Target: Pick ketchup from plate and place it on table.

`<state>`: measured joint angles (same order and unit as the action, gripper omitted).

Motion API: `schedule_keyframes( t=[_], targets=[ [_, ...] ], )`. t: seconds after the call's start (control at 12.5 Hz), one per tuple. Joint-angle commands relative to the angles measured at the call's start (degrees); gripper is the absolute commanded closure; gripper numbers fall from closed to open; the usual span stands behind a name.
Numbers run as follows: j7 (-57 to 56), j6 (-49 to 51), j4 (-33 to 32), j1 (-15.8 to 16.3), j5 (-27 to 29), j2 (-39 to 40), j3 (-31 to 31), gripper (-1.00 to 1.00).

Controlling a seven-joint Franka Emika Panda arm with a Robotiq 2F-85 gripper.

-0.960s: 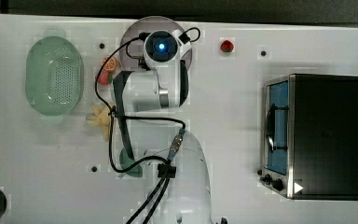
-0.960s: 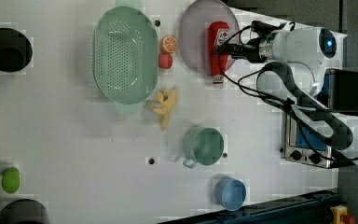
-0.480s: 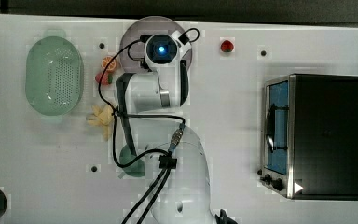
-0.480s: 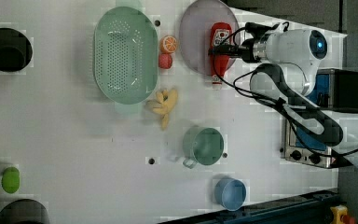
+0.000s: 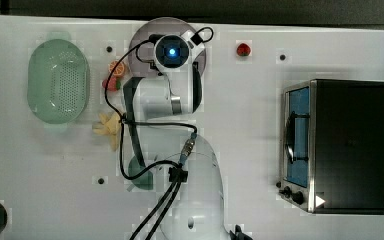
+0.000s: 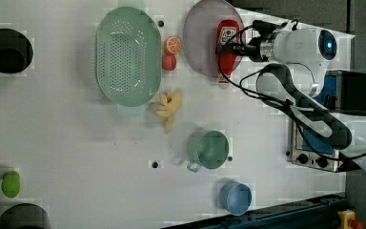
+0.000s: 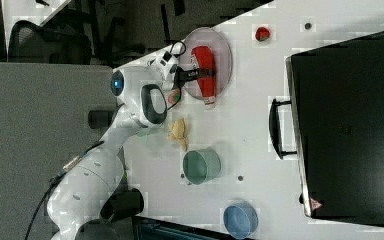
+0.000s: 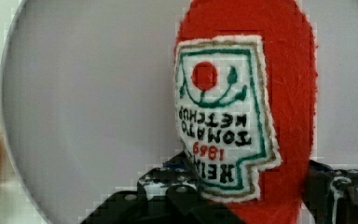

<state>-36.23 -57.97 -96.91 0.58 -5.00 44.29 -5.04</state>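
The ketchup [image 6: 227, 47], a red bottle with a white label, lies flat on the lavender-grey plate [image 6: 200, 43] at the far end of the white table [image 6: 76, 143]. My gripper [image 6: 229, 47] reaches over the plate and straddles the bottle's middle. In the wrist view the ketchup [image 8: 279, 93] sits between the two dark fingers [image 8: 168, 189], which touch both of its sides, so the gripper [image 8: 251, 191] is shut on it. The bottle still rests on the plate [image 8: 98, 116]. The right view has the ketchup [image 7: 204, 70] gripped crosswise. In the top view my wrist covers the bottle above the plate [image 5: 140, 40].
A mint-green colander [image 6: 128, 56] lies at the left view's left of the plate, with an orange slice [image 6: 173, 45] and a small red fruit [image 6: 169, 62] between them. Bananas [image 6: 167, 106], a green mug [image 6: 208, 149] and a blue dish [image 6: 235, 196] lie nearer. A toaster oven [image 5: 340, 145] and a strawberry [image 5: 243, 49] are at the top view's right.
The fingers have closed in from wide open onto the sides of the ketchup. The bottle has stayed where it lay on the plate.
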Motion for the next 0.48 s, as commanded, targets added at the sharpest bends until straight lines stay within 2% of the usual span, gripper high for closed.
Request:
schedule_keyframes(
  t=[0.08,0.48],
  targets=[
    [-1.25,0.78,1.4,-0.64,1.55,-5.98,-0.43,-0.2],
    [-1.26,15.5,1.32,-1.5,8.34,-17.58,-0.31,-0.2]
  ],
)
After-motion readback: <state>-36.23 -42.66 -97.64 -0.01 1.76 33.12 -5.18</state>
